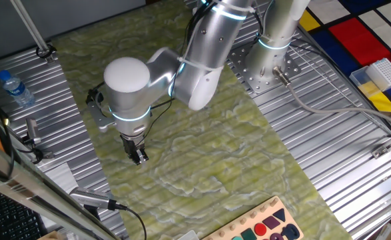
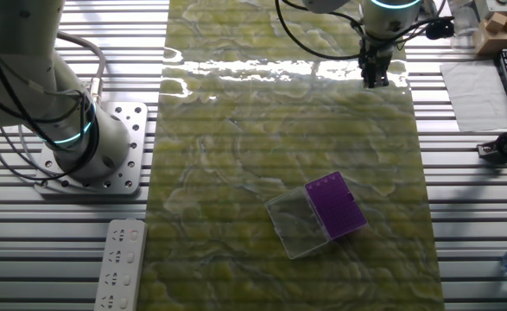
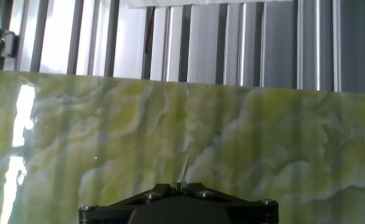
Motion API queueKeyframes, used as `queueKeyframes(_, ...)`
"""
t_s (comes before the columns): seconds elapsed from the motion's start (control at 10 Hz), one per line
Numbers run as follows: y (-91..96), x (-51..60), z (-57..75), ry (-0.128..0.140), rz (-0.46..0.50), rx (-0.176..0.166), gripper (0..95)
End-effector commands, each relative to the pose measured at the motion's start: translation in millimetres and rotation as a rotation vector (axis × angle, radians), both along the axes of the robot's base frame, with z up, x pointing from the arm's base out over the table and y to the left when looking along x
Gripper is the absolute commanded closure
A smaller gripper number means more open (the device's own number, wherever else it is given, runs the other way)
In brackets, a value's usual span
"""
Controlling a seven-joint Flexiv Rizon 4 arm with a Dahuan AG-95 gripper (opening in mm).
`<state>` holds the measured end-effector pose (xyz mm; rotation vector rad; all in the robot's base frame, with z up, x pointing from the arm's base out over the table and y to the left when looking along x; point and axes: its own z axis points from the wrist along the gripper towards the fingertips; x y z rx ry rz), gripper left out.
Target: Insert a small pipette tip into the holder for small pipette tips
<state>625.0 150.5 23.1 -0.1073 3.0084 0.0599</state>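
Observation:
The holder for small pipette tips (image 2: 336, 206) is a flat purple square box on the green mat, with its clear cover piece (image 2: 296, 225) lying open beside it. It does not show in the one fixed view or the hand view. My gripper (image 2: 374, 79) hangs over the far edge of the mat, well away from the holder. In the one fixed view the gripper (image 1: 138, 157) points down close to the mat. In the hand view the gripper (image 3: 178, 185) is shut on a thin, translucent small pipette tip (image 3: 184, 167) that sticks out from between the fingers.
A white gridded rack (image 1: 386, 72) on a pale blue tray stands at the far right. A water bottle (image 1: 15, 88) lies on the metal slats. A wooden shape board (image 1: 262, 227) sits at the mat's near edge. A second arm's base (image 2: 80, 138) and a white power strip (image 2: 122, 263) are left of the mat.

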Motion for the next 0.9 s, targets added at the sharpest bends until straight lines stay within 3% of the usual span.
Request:
queueKeyframes(0.1,0.2,2.2,-2.8,-0.001,-0.001,-0.008,76.0)
queueKeyframes(0.9,0.7,8.9,-4.4,-0.021,-0.051,0.000,76.0)
